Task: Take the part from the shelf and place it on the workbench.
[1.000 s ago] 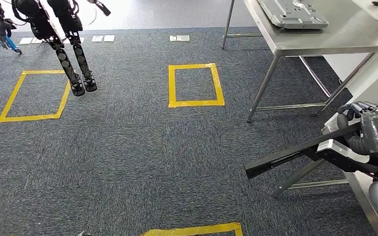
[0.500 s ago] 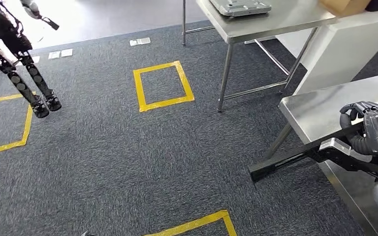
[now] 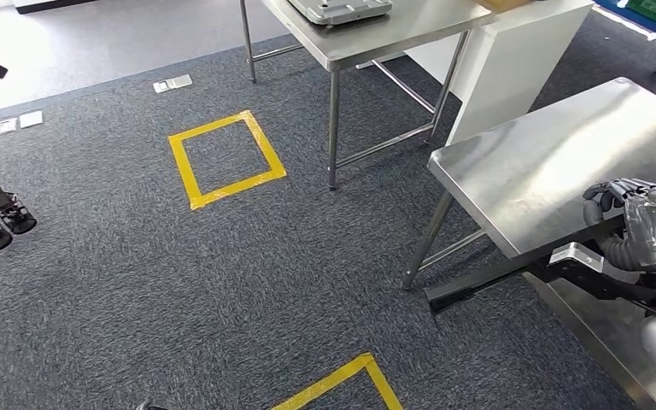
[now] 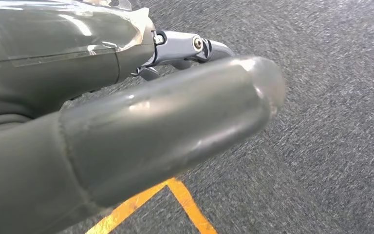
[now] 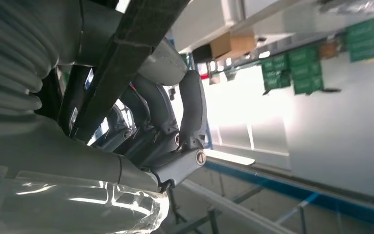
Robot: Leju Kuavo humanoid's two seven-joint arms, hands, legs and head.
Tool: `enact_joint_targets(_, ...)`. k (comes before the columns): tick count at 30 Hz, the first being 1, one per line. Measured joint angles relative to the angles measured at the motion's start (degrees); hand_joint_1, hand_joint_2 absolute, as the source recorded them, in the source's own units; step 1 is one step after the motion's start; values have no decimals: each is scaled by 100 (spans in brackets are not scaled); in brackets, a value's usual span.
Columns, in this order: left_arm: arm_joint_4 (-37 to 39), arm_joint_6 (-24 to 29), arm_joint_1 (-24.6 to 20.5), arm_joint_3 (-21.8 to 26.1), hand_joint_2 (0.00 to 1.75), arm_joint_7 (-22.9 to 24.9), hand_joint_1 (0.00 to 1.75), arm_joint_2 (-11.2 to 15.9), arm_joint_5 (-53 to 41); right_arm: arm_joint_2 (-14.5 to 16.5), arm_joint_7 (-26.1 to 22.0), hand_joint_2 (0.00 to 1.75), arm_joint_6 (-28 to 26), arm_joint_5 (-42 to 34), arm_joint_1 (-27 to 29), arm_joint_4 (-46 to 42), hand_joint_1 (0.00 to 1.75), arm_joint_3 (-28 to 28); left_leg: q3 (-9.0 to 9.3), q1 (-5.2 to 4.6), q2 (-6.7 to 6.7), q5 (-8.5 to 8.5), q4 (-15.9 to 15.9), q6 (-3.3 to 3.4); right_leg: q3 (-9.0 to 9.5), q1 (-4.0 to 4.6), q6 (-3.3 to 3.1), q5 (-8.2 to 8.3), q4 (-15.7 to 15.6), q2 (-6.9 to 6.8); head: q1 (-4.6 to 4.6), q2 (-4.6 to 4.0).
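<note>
The right hand (image 3: pixel 641 231) had its fingers (image 3: pixel 612 191) clenched around the long black part (image 3: pixel 512 272), which slanted out from them and down past the near edge of the steel table (image 3: pixel 530 162) to end over the carpet (image 3: pixel 222 282). The left hand (image 4: pixel 78 97) hung over carpet and yellow tape (image 4: pixel 185 204); whether its fingers were released or clenched, I cannot tell.
</note>
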Motion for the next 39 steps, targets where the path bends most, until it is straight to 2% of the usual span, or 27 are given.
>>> enact_joint_targets(1, 0, 3, 2, -2, 0, 1, 0, 2, 0, -1, 0, 175, 0, -2, -6, 3, 152, 2, -2, -3, 76, 1, -5, 10, -204, 5, -6, -168, 401, -124, 12, 0)
enact_joint_targets(2, 0, 6, 4, -5, 0, 0, 0, 3, 0, 1, 0, 175, 1, -3, 2, 7, 152, 5, -7, -3, 155, -1, -4, 10, -397, -4, 4, -311, 795, -172, 20, 0)
enact_joint_targets(3, 0, 8, 6, -12, 0, -1, 0, 1, 0, 1, 0, 175, 1, -3, 21, 13, 152, 9, -11, -3, 235, -6, -3, 6, -530, -18, 32, -394, 1067, -192, 21, 0)
enact_joint_targets(4, 0, 8, 6, -21, 0, -1, 0, -3, 0, 1, 0, 175, 1, -3, 40, 19, 152, 10, -13, 1, 314, -13, -2, -2, -542, -38, 80, -383, 1110, -212, 23, 0)
enact_joint_targets(5, 0, 8, 6, -28, 0, -1, 0, -8, 1, 1, 0, 175, -1, -3, 53, 22, 152, 10, -11, 7, 390, -22, 0, -16, -422, -66, 142, -286, 896, -252, 23, 0)
enact_joint_targets(6, 0, 9, 6, -34, 0, -1, 0, -15, 1, 0, 0, 175, -3, -3, 59, 24, 152, 9, -3, 15, 467, -35, 3, -37, -193, -94, 208, -139, 488, -339, 22, 0)
enact_joint_targets(7, 0, 10, 5, -37, 0, 0, 0, -11, 3, 2, 0, 175, -5, -2, 56, 24, 152, 7, 9, 7, 536, -56, 10, -69, 54, -107, 252, 1, 48, -496, 31, 0)
enact_joint_targets(8, 0, 14, 5, -38, 0, 1, 0, -11, 5, 5, 0, 175, -9, 0, 58, 24, 152, 6, 23, -9, 603, -82, 19, -109, 250, -95, 255, 110, -295, -619, 33, 0)
enact_joint_targets(9, 0, 20, 5, -38, 0, 1, 0, -7, 7, 11, 0, 175, -17, 10, 62, 24, 152, 5, 43, -32, 660, -111, 28, -149, 367, -78, 227, 169, -494, -700, 30, 0)
enact_joint_targets(10, 0, 26, 4, -38, 0, 1, 0, -2, 10, 19, 1, 175, -34, 34, 71, 24, 152, 5, 66, -54, 716, -137, 30, -183, 399, -57, 176, 185, -545, -716, 24, 0)
enact_joint_targets(11, 0, 33, 1, -39, 0, 1, 0, -7, 15, 23, 2, 175, -58, 71, 83, 24, 152, 4, 90, -55, 776, -157, 30, -212, 399, -47, 123, 192, -540, -641, 8, 0)
enact_joint_targets(12, 0, 39, -7, -41, 0, 1, 0, -7, 22, 27, 2, 175, -84, 114, 92, 24, 152, 2, 110, -38, 792, -182, 39, -243, 399, -72, 73, 192, -536, -578, -5, 0)
enact_joint_targets(13, 0, 44, -17, -43, 0, 1, 0, -9, 32, 26, 3, 175, -109, 148, 96, 24, 152, -4, 103, -11, 708, -243, 99, -271, 402, -89, 25, 192, -534, -525, -11, 0)
enact_joint_targets(15, 0, 50, -29, -48, 0, 1, 0, -14, 46, 27, 3, 175, -145, 174, 88, 24, 152, -20, -82, 28, 375, -535, 544, -311, 414, -104, -83, 197, -540, -448, -24, 0)
enact_joint_targets(16, 0, 51, -27, -51, 0, 1, 0, -16, 52, 33, 4, 175, -157, 173, 84, 24, 152, -26, -268, 30, 207, -738, 930, -312, 414, -82, -118, 195, -539, -414, -28, 0)
enact_joint_targets(17, 0, 52, -22, -55, 0, 1, 0, -17, 58, 44, 4, 175, -164, 172, 85, 24, 152, -28, -481, 27, 129, -908, 1332, -305, 414, -58, -141, 192, -538, -382, -33, 0)
enact_joint_targets(18, 1, 52, -15, -60, 0, 1, 0, -18, 64, 55, 4, 175, -166, 172, 89, 24, 152, -28, -658, 23, 97, -989, 1632, -292, 416, -34, -146, 189, -537, -343, -35, 0)
enact_joint_targets(19, 1, 52, -9, -67, 0, 2, 0, -18, 68, 61, 4, 175, -166, 172, 92, 24, 152, -27, -748, 21, 89, -956, 1739, -269, 419, -13, -148, 188, -537, -308, -35, 0)
enact_joint_targets(20, 1, 52, -5, -75, 0, 2, 0, -18, 70, 63, 4, 175, -166, 173, 93, 24, 152, -27, -727, 15, 87, -809, 1618, -235, 427, 4, -149, 188, -536, -277, -35, 0)
enact_joint_targets(22, 0, 52, -5, -90, 0, 3, 0, -16, 77, 62, 4, 175, -167, 197, 89, 24, 152, -30, -416, -12, 72, -364, 876, -132, 444, 25, -148, 187, -537, -226, -34, 0)
enact_joint_targets(23, 0, 54, -5, -95, 0, 3, 0, -14, 81, 61, 4, 175, -168, 212, 88, 24, 152, -30, -254, -31, 72, -193, 510, -89, 446, 47, -146, 186, -535, -206, -32, 0)
enact_joint_targets(24, 0, 55, -7, -99, 0, 3, 0, -11, 85, 60, 4, 175, -169, 228, 87, 24, 152, -31, -142, -45, 75, -86, 255, -75, 440, 64, -148, 179, -525, -192, -32, 0)
enact_joint_targets(25, 0, 57, -8, -103, 0, 3, 0, -13, 87, 56, 4, 175, -170, 237, 87, 24, 152, -31, -97, -57, 80, -49, 137, -96, 430, 88, -152, 171, -515, -186, -29, 0)
enact_joint_targets(27, 0, 60, -9, -113, 0, 3, 0, -19, 87, 48, 2, 175, -170, 245, 89, 24, 152, -31, -97, -83, 93, -28, 110, -148, 408, 116, -152, 161, -501, -182, -28, 0)
enact_joint_targets(28, 0, 60, -10, -116, 0, 4, 0, -21, 88, 44, 0, 175, -171, 246, 90, 25, 152, -32, -101, -102, 90, -27, 111, -150, 404, 121, -145, 164, -503, -184, -27, 0)
enact_joint_targets(32, 0, 61, -10, -121, 0, 4, 0, -21, 90, 41, 0, 175, -173, 246, 90, 25, 152, -34, -116, -148, 84, -16, 115, -89, 399, 108, -108, 180, -511, -191, -27, 0)
enact_joint_targets(39, 0, 62, -10, -125, 0, 4, 0, -25, 88, 11, 0, 175, -175, 246, 90, 24, 152, -40, -122, -160, 84, -14, 117, -73, 399, 94, -93, 190, -527, -191, -27, 0)
